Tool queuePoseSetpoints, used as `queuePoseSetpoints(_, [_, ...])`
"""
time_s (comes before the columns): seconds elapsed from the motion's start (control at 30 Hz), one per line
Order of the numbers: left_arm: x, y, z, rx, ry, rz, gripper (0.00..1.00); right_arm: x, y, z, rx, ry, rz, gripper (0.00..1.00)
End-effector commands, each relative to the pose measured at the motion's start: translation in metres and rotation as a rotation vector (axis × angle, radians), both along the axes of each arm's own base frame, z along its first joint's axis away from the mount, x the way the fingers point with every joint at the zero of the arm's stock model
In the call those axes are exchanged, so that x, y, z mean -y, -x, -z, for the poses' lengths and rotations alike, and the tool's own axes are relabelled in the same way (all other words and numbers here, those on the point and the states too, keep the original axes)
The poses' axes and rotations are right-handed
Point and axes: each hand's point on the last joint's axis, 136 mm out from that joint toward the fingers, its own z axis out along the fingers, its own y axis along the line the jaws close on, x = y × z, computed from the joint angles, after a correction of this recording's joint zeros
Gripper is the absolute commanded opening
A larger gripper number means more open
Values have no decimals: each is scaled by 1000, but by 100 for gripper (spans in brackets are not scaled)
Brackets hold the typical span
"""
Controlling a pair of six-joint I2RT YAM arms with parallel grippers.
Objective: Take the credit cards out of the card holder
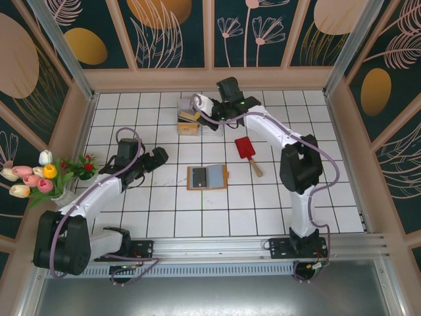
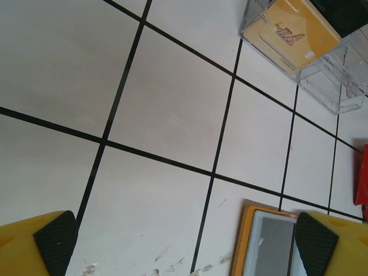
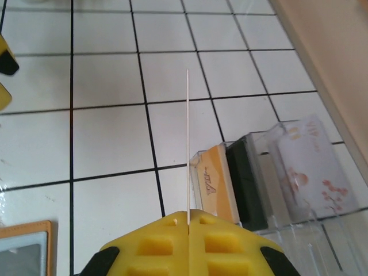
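Note:
The tan-orange card holder [image 1: 207, 177] lies open on the tiles mid-table, grey-blue inside up. A grey card [image 2: 276, 238] sits in the panel seen in the left wrist view. My left gripper [image 1: 158, 157] hovers just left of the holder [image 2: 244, 247], wide open [image 2: 185, 244] with nothing between its pads. My right gripper [image 1: 197, 105] is at the back, beside the clear box. It is shut [image 3: 188, 214] on a thin pale credit card [image 3: 188, 144], seen edge-on and standing up out of the fingertips. A corner of the holder [image 3: 26, 250] shows at lower left.
A clear plastic box [image 1: 189, 122] with orange, dark and pale cards stands at the back centre [image 3: 276, 172]. A red spatula [image 1: 247, 150] lies right of the holder. A flower bunch [image 1: 39, 174] sits at the left wall. Wooden walls ring the tiled floor.

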Motion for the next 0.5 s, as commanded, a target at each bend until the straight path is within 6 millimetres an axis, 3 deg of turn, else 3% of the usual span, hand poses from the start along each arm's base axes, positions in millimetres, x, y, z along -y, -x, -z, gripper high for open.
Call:
queuePoseSetpoints(0.0, [2, 2, -3, 9, 2, 24, 99, -10, 7, 31, 42, 117, -74, 0])
queuePoseSetpoints(0.23, [2, 6, -1, -1, -2, 39, 99, -26, -9, 46, 95, 149, -89, 0])
queuePoseSetpoints(0.47, [6, 8, 7, -30, 17, 47, 98, -21, -36, 79, 129, 263, -88, 0])
